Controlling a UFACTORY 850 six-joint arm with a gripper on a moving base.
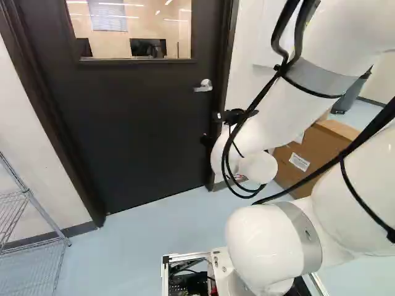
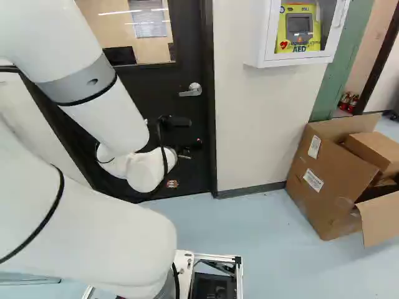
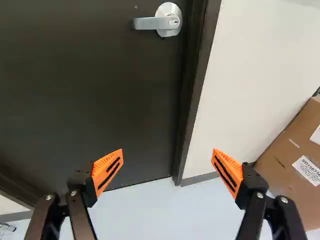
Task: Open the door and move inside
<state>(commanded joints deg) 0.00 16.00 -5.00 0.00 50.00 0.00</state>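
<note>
The gripper point(image 2: 185, 163) is in front of the lower part of the dark door point(image 2: 146, 93), below the silver lever handle point(image 2: 191, 90) in the right base view. Seen from the wrist, the gripper point(image 3: 167, 167) has its two orange-padded fingers spread wide, with nothing between them. The handle point(image 3: 159, 23) lies ahead of the fingers, apart from them, near the door's latch edge. The door point(image 1: 142, 123) stands closed in its dark frame, with a window in its upper part.
A wire shelf point(image 1: 37, 216) stands left of the door in the left base view. Right of the frame in the right base view are a pale wall point(image 2: 255, 124), a white AED cabinet point(image 2: 296, 60) and an opened cardboard box point(image 2: 327, 180) on the pale blue floor point(image 2: 274, 249).
</note>
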